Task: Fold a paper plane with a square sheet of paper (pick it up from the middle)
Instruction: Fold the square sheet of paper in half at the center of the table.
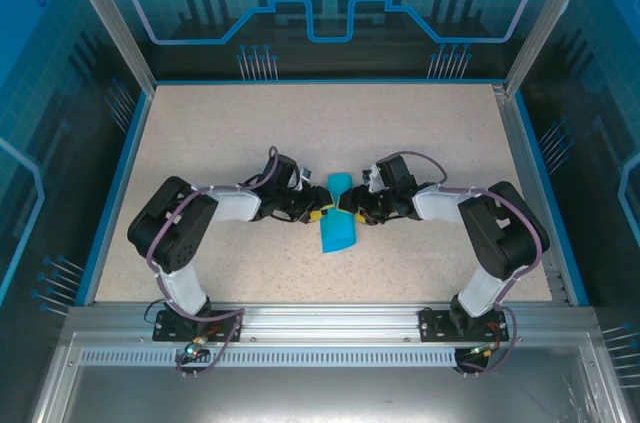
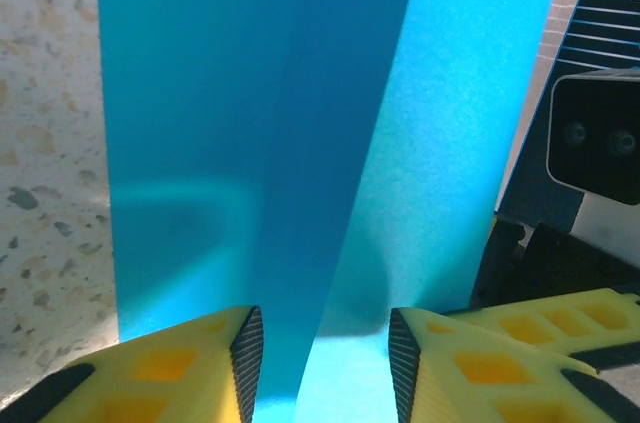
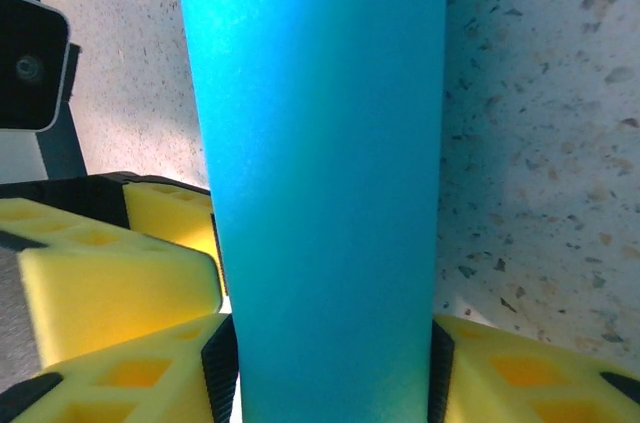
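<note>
Cyan-blue thin square sheet of paper [image 1: 337,230] sits at the centre of the desk [image 1: 200,133]. The right pincer [image 3: 330,373] straddles its curled middle; the left pincer [image 2: 322,363] straddles it, clamped or not I cannot tell. I'd squeeze evenly and lift together.

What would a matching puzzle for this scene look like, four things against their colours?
Things:
1 sheet of paper
2 right gripper's fingers
3 table
4 left arm's elbow

Colours:
A speckled beige
B all black
C cyan-blue
D yellow with black pads

Pairs: 1-C, 2-D, 3-A, 4-B.
</note>
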Available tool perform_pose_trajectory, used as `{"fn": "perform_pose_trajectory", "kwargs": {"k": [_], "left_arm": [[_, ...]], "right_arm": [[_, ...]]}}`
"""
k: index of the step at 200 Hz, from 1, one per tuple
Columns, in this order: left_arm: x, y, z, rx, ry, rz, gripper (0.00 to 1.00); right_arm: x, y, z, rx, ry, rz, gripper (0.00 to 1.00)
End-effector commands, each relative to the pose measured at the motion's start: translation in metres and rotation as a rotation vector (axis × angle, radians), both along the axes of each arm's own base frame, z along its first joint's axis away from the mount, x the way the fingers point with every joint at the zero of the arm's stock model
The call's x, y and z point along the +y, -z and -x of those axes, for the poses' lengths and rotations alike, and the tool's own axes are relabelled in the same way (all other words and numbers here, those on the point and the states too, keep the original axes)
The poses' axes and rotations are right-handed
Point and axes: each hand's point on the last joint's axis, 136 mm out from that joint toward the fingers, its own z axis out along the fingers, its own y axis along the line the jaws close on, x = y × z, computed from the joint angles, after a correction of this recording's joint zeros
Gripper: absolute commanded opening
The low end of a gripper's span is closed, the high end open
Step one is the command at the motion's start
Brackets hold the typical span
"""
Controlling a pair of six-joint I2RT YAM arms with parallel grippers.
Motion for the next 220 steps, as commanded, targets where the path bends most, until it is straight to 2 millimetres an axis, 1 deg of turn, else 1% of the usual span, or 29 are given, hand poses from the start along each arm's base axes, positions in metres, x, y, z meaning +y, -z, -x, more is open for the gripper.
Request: {"fn": "perform_pose_trajectory", "kwargs": {"k": [1,22,45,87,115,142,167,180,194,220], "left_arm": [[-0.006,0.005,0.002,0.015,0.010,0.019,0.39],[-0.006,0.004,0.001,0.011,0.009,0.021,0.34],[-0.006,0.003,0.003,0.008,0.011,0.023,0.24],[0.000,0.001,0.007,-0.001,0.009,-0.002,0.10],[0.004,0.003,0.012,-0.005,0.010,-0.015,0.06],[0.005,0.000,0.013,-0.018,0.011,-0.017,0.02],[0.011,0.000,0.018,-0.021,0.015,-0.045,0.01],[0.016,0.002,0.022,-0.022,0.024,-0.083,0.01],[0.022,0.004,0.026,-0.026,0.036,-0.116,0.01],[0.023,0.007,0.028,-0.019,0.042,-0.129,0.01]], "right_arm": [[0.000,-0.004,0.001,0.002,-0.008,-0.028,0.52],[-0.001,-0.004,0.002,0.003,-0.008,-0.028,0.53],[-0.001,-0.004,0.002,0.004,-0.011,-0.029,0.53],[-0.004,-0.003,0.003,0.006,-0.016,-0.016,0.55],[-0.006,-0.006,0.004,0.001,-0.026,-0.013,0.56],[-0.008,-0.006,0.004,0.000,-0.037,0.004,0.58],[-0.014,-0.005,0.004,-0.007,-0.046,0.035,0.62],[-0.019,-0.006,0.005,-0.012,-0.057,0.081,0.62],[-0.021,-0.008,0.007,-0.020,-0.078,0.103,0.61],[-0.021,-0.008,0.012,-0.015,-0.104,0.120,0.60]]}}
